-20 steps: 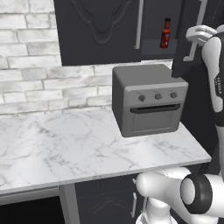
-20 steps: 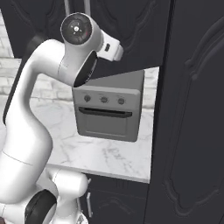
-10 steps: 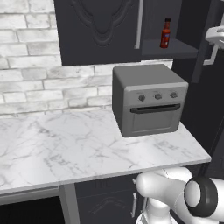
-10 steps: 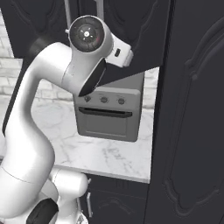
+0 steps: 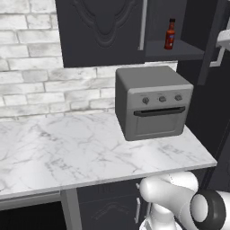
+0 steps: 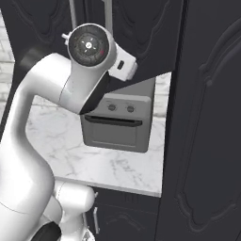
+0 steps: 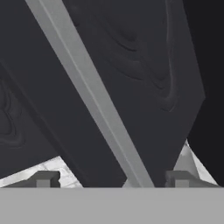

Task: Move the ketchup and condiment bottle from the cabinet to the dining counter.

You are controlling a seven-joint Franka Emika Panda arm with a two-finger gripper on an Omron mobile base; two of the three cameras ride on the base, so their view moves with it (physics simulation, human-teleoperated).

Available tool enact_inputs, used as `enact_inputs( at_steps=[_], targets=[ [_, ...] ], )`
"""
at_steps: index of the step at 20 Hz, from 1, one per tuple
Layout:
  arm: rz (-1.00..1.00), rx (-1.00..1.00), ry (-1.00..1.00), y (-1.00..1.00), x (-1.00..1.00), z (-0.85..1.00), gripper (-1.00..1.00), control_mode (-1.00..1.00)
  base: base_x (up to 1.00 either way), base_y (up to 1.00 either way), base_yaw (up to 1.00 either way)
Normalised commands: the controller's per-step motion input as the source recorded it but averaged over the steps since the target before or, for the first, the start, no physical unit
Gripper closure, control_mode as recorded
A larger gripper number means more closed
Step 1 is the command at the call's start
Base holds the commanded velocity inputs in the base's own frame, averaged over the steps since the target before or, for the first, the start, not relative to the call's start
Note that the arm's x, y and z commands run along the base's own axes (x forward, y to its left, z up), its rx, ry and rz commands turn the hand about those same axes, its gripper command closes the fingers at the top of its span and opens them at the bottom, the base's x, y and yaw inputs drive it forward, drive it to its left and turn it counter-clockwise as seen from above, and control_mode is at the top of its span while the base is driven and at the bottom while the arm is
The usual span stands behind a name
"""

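One small dark brown-red bottle with a red cap [image 5: 170,34]. One boxy grey toaster oven [image 5: 153,102] bearing three round knobs. One white grey-veined marble counter [image 5: 67,155]. Two long silver bar handles [image 6: 73,19] on the dark charcoal cabinet doors [image 5: 101,31].

condiment bottle [image 5: 170,34] label too small to read; cabinet [image 5: 103,31] top cropped by frame edge; open door hides the shelf's right end.

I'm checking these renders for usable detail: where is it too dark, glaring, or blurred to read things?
Left base view: evenly lit, no glare; the small dark brown-red condiment bottle is readable, its label too small. Right base view: the dark charcoal cabinet door loses its carving in shadow. Hand view: soft, low-contrast, the long silver bar handle slightly blurred.
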Motion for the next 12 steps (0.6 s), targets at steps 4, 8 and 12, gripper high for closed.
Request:
enact_inputs(
  at_steps=[4,8,12],
  targets=[
    [-0.07,0.00,0.00,0.13,-0.48,-0.12,-1.00,-1.00,0.00,0.00,0.00],
    [-0.05,0.00,0.00,0.25,-0.37,-0.03,-1.00,-1.00,0.00,0.00,0.00],
    [-0.10,0.03,0.03,0.50,-0.05,-0.07,-1.00,-1.00,0.00,0.00,0.00]
  ],
)
